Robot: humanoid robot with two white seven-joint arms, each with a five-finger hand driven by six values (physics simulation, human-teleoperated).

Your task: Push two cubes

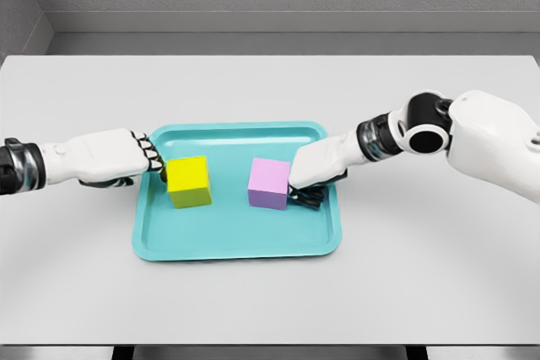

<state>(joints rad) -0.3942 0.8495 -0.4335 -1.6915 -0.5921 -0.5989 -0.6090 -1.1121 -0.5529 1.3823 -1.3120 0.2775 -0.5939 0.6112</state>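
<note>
- White surface (76,276) is topped by a teal plastic tray (236,246).
- Yellow cube (188,180) is touched by the clenched left robot hand (126,158).
- Pink cube (269,183) is touched by the clenched right robot hand (316,170).

Two cubes sit on one teal tray (236,246): one yellow cube (188,180) on the tray's left half and one pink cube (269,183) just right of the tray's middle. One white table (270,90) lies under the tray. Two white arms reach in toward the tray, each ending in one hand, so two hands in all: the left hand (114,158) at the tray's left rim and the right hand (319,166) over the tray's right part.
</note>
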